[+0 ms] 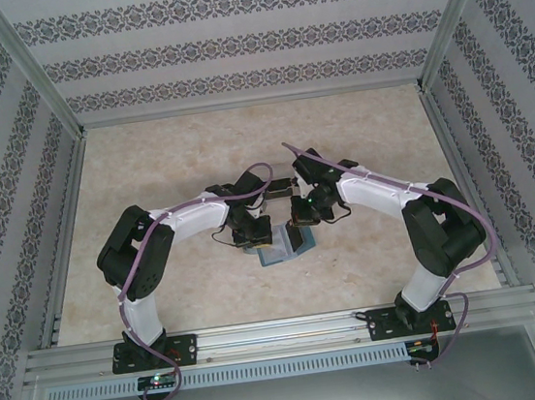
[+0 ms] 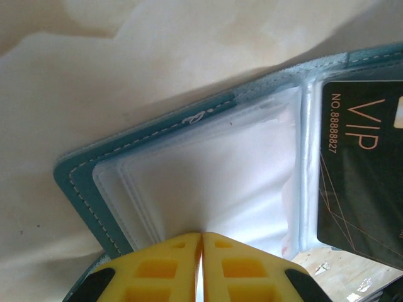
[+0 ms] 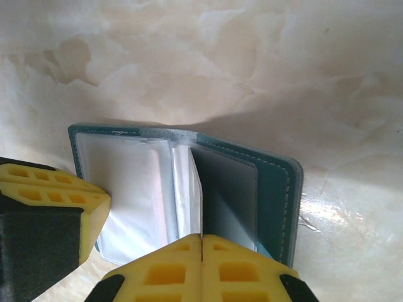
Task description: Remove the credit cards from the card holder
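**Card holder held open, a card to be drawn out**

On the left, the left claw (image 1: 252, 233) is closed. Its yellow fingers (image 2: 157, 267) are brought together over the near edge of the clear plastic sleeves (image 2: 214, 176); whether these are pinched or only pressed down cannot be told. The small teal-blue folding card holder (image 1: 281, 249) is laid open at the middle of the pale marbled desk (image 1: 146, 166), between both claws. In the left wrist view a dark rectangular card (image 2: 362, 170) printed "VIP" is seen in the pocket right of the fold. On the right, the right claw (image 3: 201, 242) is closed too, and one thin inner leaf of the card holder appears to be held upright between its fingers.

The step in hand is judged to be the freeing of a card from its pocket. The left side should be pinned flat, so that the holder is not dragged. The card itself, not its sleeve, should be gripped at an exposed edge and drawn slowly along the pocket's opening, because the sleeves look thin and slippery.
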You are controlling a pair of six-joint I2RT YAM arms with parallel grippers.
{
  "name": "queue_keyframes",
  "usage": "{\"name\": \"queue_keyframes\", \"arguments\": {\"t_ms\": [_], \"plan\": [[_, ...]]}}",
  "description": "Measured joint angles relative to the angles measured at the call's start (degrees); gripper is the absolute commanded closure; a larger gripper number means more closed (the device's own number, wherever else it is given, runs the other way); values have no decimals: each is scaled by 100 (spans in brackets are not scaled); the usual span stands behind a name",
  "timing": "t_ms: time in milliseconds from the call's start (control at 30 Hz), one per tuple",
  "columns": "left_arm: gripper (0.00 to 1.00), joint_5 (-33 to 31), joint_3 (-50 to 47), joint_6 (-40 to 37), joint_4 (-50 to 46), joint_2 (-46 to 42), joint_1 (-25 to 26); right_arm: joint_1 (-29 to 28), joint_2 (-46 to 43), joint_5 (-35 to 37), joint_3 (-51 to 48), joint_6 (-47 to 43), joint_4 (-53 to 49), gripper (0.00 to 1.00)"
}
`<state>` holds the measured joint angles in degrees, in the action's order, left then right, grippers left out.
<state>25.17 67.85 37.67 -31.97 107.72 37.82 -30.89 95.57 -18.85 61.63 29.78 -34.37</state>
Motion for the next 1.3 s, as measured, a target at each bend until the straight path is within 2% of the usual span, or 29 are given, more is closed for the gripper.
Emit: {"name": "queue_keyframes", "arguments": {"t_ms": [133, 300, 967, 1300], "plan": [[89, 0, 0, 0, 0, 0, 0, -170, 59, 9, 59, 26, 15, 99], [89, 2, 0, 0, 2, 0, 0, -341, 83, 57, 114, 164, 66, 93], [89, 2, 0, 0, 2, 0, 0, -577, 83, 284, 149, 481, -109, 87], [89, 0, 0, 0, 0, -4, 0, -640, 83, 501, 151, 481, -492, 91]]}}
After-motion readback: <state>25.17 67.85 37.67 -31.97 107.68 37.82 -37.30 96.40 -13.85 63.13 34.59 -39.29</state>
